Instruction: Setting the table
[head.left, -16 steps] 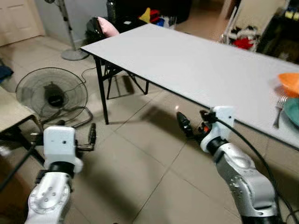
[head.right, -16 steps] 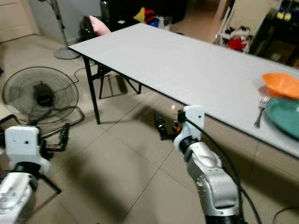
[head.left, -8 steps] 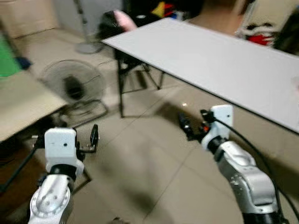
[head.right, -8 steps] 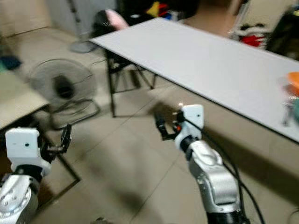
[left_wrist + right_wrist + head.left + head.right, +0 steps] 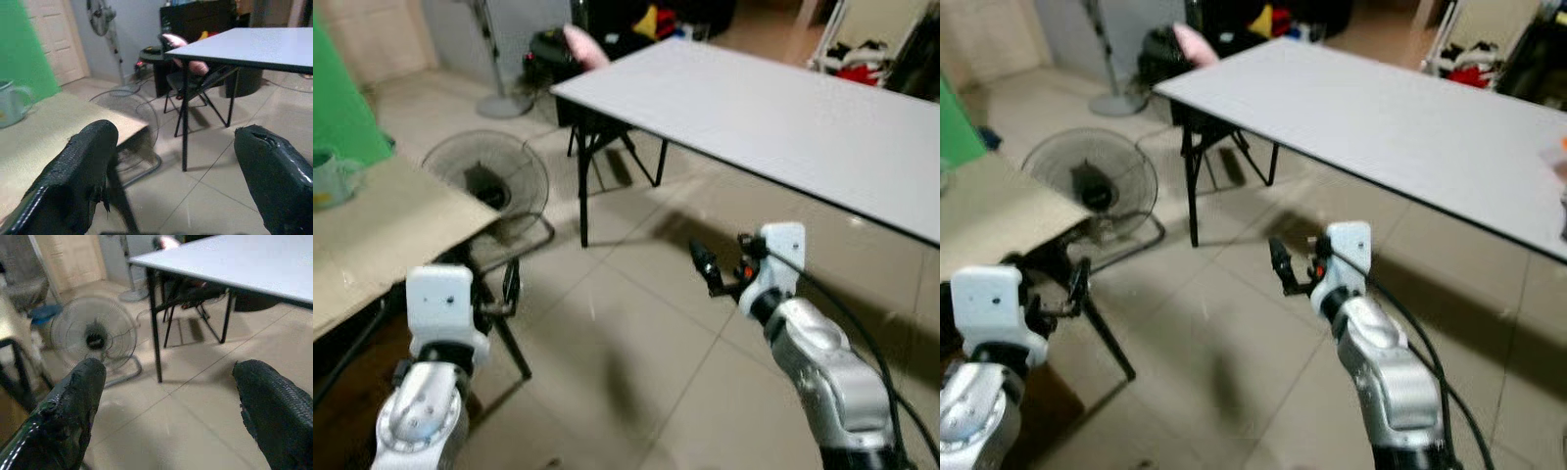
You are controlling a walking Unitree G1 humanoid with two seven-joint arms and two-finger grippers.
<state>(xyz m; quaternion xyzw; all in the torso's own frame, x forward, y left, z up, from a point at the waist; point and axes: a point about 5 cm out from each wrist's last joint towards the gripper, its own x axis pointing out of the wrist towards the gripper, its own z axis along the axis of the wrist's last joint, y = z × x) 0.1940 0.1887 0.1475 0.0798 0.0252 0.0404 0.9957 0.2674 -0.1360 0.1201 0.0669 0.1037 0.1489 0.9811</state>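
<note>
while the mug (image 5: 330,177) stands on the low tabletop (image 5: 386,230) at the robot's left, it looks rigid, light and breakable, best held by its body. left gripper (image 5: 178,169) and right gripper (image 5: 168,404) have wide-open, empty jaws above the floor (image 5: 636,333).

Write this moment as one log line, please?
state: between tables | left gripper: open, empty | right gripper: open, empty | mug: on side table | white table: right
</note>
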